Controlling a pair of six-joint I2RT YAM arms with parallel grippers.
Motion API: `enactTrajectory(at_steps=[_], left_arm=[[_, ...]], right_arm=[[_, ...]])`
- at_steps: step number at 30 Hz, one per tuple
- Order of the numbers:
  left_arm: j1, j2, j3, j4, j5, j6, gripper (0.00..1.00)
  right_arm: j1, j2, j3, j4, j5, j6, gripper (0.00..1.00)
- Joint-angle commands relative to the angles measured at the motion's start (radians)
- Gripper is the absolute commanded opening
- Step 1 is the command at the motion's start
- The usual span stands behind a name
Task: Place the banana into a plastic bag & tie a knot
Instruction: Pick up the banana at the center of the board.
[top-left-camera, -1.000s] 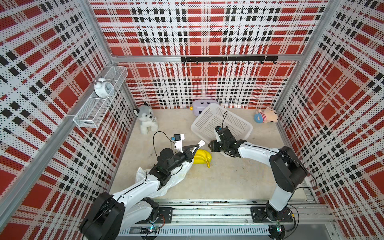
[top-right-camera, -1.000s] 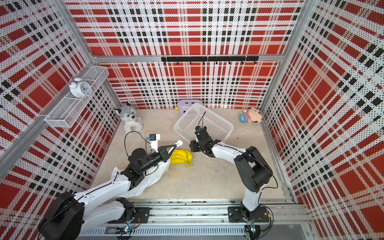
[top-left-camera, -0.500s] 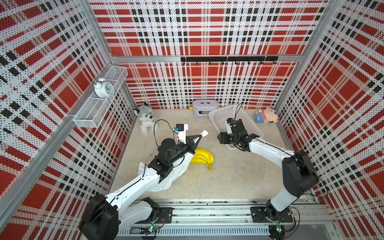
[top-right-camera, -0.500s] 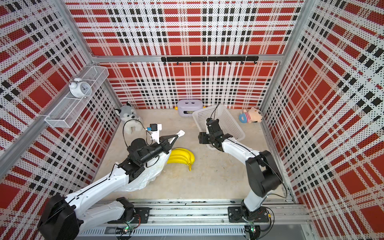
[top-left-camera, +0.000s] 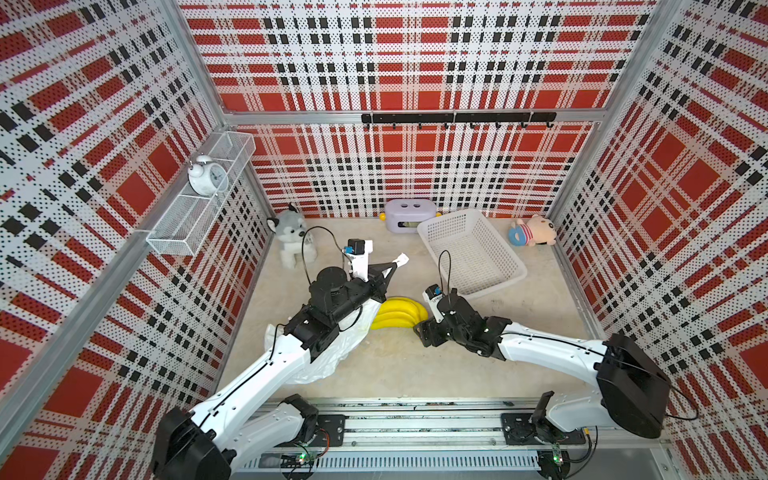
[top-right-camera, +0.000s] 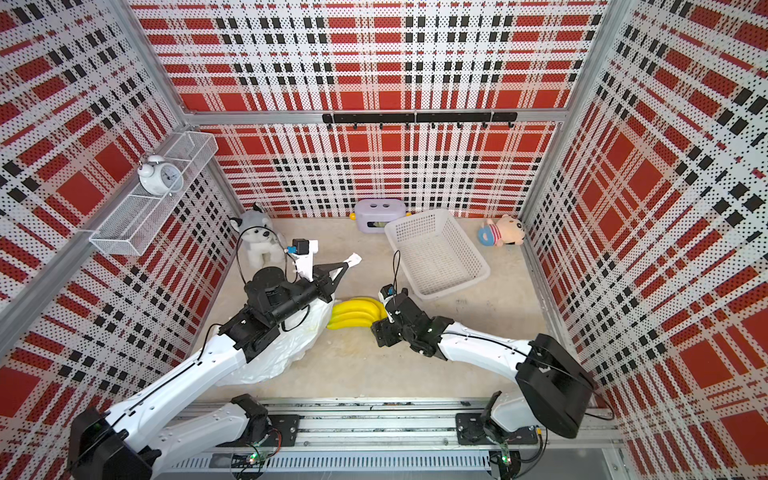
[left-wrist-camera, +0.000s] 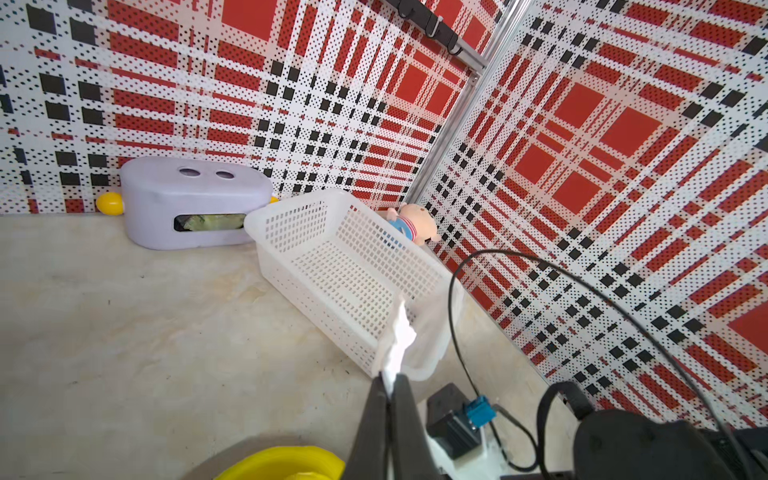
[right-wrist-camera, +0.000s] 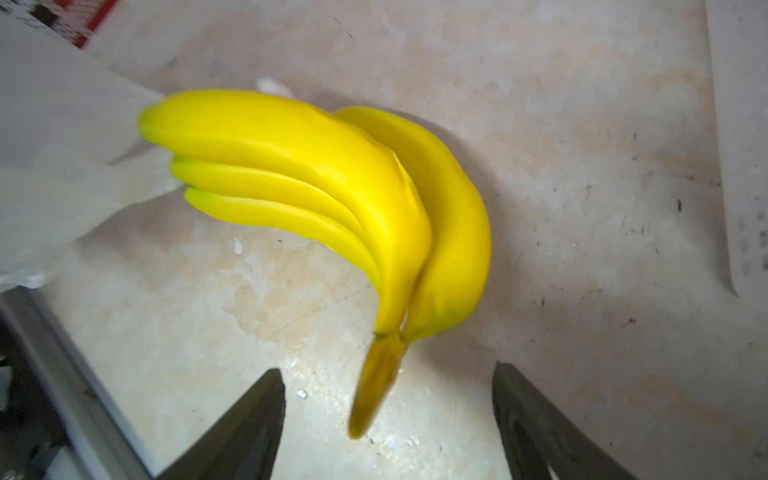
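Pinching a crumpled white strip (left-wrist-camera: 399, 336) of the plastic bag (top-left-camera: 332, 353) flat between the pressed-together black fingers of the left gripper (left-wrist-camera: 388, 380), lifted clear of the tabletop (top-left-camera: 415, 365). Spread wide at the right gripper (right-wrist-camera: 387, 371), dark tapered fingertips (right-wrist-camera: 266, 399) flanking the stem of the banana (right-wrist-camera: 316, 187) without touching it, gripping nothing.

Tucked out of sight under the black wrist in both top views, those right fingertips. Cut to a yellow sliver at the frame edge in the left wrist view, the bunch. Covered largely by the left arm, the bag, with no print to be made out.

Lying outside the bag on mottled beige: smooth, glossy, curved fruit joined at one stem, far tips at the edge of thin, crinkled, translucent film; touching or not, cannot tell.

Stretching diagonally from the front rail, left arm white-shelled with black joints, wrist raised, fingers aimed toward the white lattice basket (top-left-camera: 469, 253). Reaching low from the right, forearm near level, wrist bent toward the stem.

Standing just behind the right wrist, the basket; farther back, a lilac two-holed box (top-left-camera: 409, 214) and a husky plush (top-left-camera: 291, 237).
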Motion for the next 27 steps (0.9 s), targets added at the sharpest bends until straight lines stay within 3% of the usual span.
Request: enactTrajectory(at_steps=[1, 5, 13, 15, 20, 21, 27], left_arm=[[0.004, 0.007, 0.028, -0.038, -0.012, 0.027, 0.0], [0.003, 0.024, 0.045, -0.043, -0.008, 0.031, 0.0], [0.002, 0.021, 0.064, -0.06, -0.009, 0.061, 0.0], [0.002, 0.013, 0.069, -0.061, -0.009, 0.07, 0.0], [0.004, -0.001, 0.092, -0.054, 0.012, 0.098, 0.0], [0.007, -0.006, 0.098, -0.049, 0.024, 0.103, 0.0], [0.048, -0.039, 0.077, 0.103, 0.236, 0.081, 0.0]], right_arm=[[0.045, 0.066, 0.008, 0.057, 0.098, 0.057, 0.83], [0.059, 0.166, 0.032, 0.049, 0.172, 0.138, 0.79], [0.06, 0.27, 0.13, 0.12, 0.22, 0.099, 0.69], [0.06, 0.29, 0.147, 0.129, 0.219, 0.058, 0.57], [0.059, 0.277, 0.178, 0.066, 0.282, 0.042, 0.05], [0.059, 0.257, 0.183, 0.03, 0.32, 0.042, 0.0], [0.039, 0.032, 0.159, -0.163, 0.503, 0.019, 0.0]])
